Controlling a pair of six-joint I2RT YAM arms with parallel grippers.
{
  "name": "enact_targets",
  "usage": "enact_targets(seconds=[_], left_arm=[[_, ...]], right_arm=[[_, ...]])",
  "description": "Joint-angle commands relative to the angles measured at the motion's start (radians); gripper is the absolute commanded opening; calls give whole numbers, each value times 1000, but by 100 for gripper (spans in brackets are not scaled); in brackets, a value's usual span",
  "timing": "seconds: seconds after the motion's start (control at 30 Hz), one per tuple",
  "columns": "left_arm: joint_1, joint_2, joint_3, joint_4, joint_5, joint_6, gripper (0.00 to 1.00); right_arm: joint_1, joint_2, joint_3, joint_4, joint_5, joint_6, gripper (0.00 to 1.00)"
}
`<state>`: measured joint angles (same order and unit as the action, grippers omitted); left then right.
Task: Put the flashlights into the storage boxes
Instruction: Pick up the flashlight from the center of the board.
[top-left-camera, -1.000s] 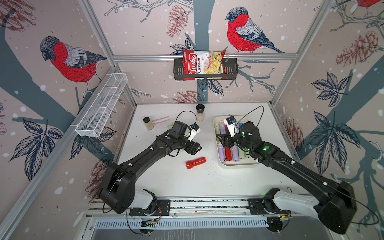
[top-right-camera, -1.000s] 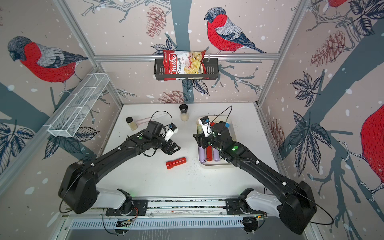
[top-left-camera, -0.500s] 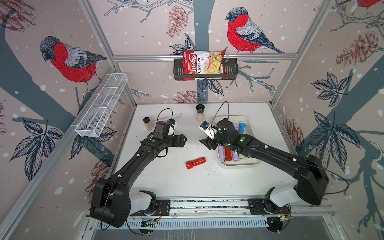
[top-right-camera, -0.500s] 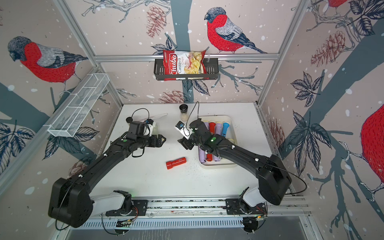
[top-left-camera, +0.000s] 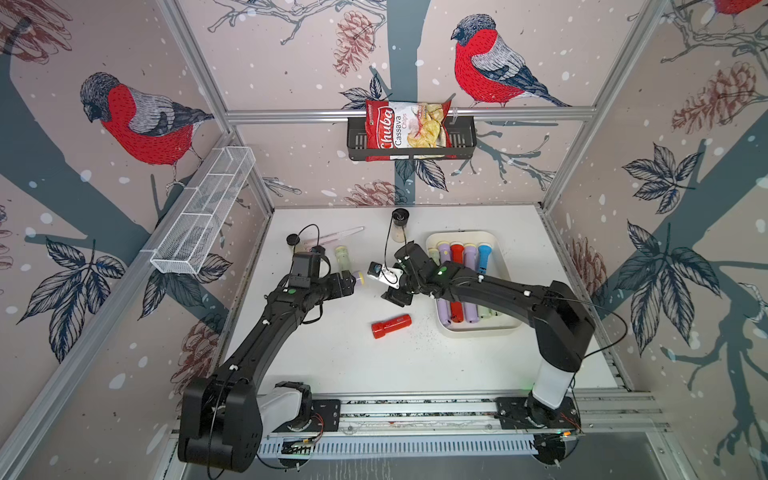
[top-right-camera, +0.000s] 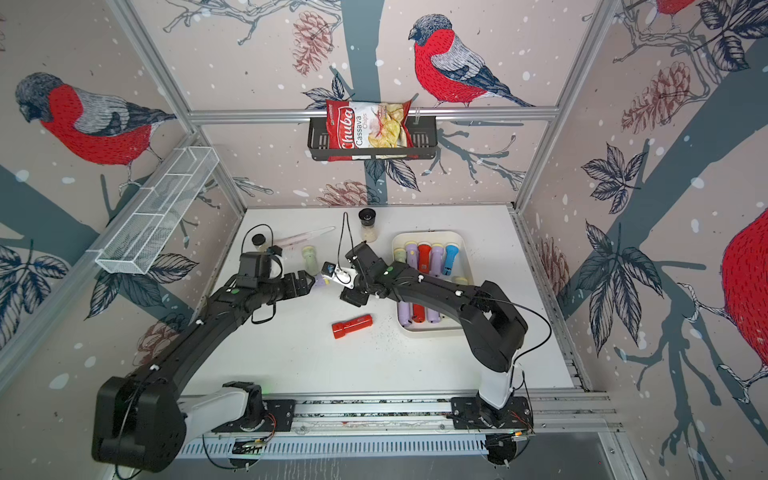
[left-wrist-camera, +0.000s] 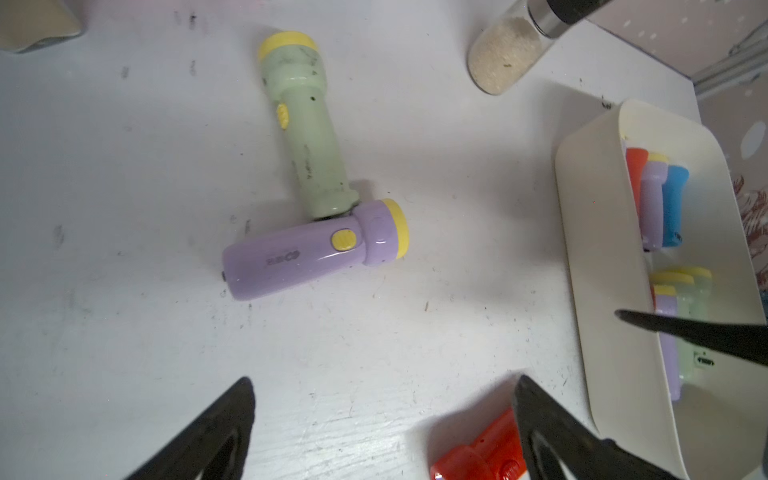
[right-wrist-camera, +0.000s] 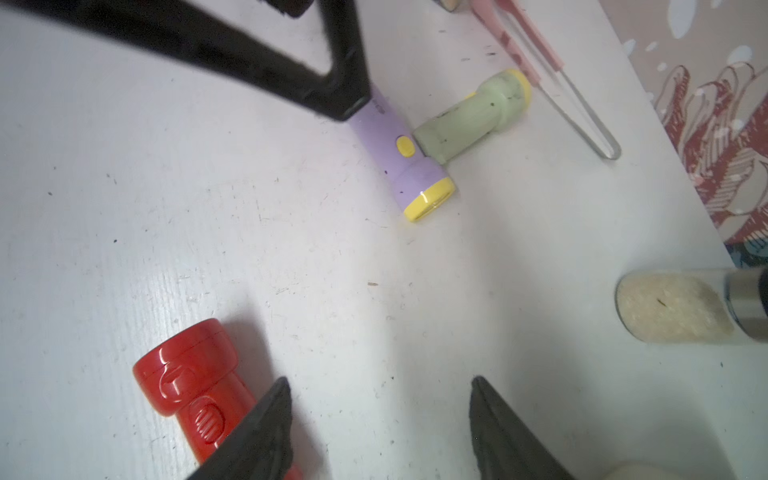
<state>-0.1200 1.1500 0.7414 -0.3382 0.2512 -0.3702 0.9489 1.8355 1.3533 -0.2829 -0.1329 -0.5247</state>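
The left gripper (left-wrist-camera: 382, 380) hangs over the counter (top-left-camera: 374, 365) with its jaws wide apart and empty, just short of a lilac flashlight (left-wrist-camera: 307, 253) that has a pale green flashlight (left-wrist-camera: 309, 137) butted against its neck. The right gripper (right-wrist-camera: 381, 380) is apart too, holding nothing, with a red flashlight (right-wrist-camera: 195, 386) lying beside one finger. The cream tray (top-left-camera: 498, 249) holds more flashlights (top-left-camera: 469, 259) in rows

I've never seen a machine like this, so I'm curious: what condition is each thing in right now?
left tool: open, empty
right tool: open, empty
tray: partly filled with flashlights
green flashlight: lying outside tray
lilac flashlight: lying down, touching green flashlight
red flashlight: lying outside tray
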Motion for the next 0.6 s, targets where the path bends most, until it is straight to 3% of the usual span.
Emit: enact_targets(seconds=[0.0,0.2,0.57], left_arm=[[40,-22,-24,54,21,-38,96],[99,-33,-49,60,46,-32,96],[119,-4,-54,70,56,-25,96]], right_arm=[[15,31,30,-35,-34,-91,68],[36,101,88,-67,-56,-149,67],[40,151,142,-252,-137,-235,68]])
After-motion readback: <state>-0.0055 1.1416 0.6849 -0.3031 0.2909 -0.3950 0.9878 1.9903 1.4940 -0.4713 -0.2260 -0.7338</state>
